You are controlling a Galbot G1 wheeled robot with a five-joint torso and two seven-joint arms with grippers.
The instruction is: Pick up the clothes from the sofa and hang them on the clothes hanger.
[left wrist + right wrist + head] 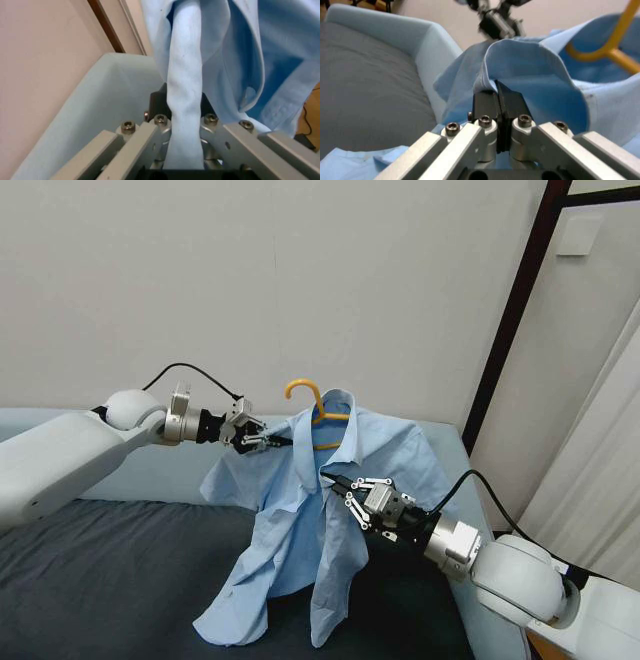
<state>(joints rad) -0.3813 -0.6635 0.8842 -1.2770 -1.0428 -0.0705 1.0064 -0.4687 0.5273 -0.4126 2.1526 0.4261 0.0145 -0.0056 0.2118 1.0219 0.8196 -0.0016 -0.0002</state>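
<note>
Most of the job looks done, by my read: the shirt [300,530] is up off the sofa [150,470], held in the air between your two arms, with only its lower hem trailing on the dark seat cushion [90,580]. The yellow hanger [303,388] sits inside the collar, its hook standing free above it and one arm of it visible through the open neck. Your left gripper [262,442] is at the shirt's shoulder on the robot's left, fingers [158,101] clamped on a long fold of cloth that runs straight between them in the left wrist view. Your right gripper [338,483] is lower, at the front opening just below the collar, pads [486,103] pressed together on the edge of the cloth. Two things you can't confirm from here: whether both shoulders are seated on the hanger's arms, since cloth covers the ends, and what is carrying the hanger itself. Left to do, as I judge it: square the shoulders over the hanger, get the hem clear of the cushion, then release without the shirt sliding off. Writing: nothing readable. I can make out no brand tag, neck label or print on shirt or hanger, and the gripper metal carries just bare screw heads.
</note>
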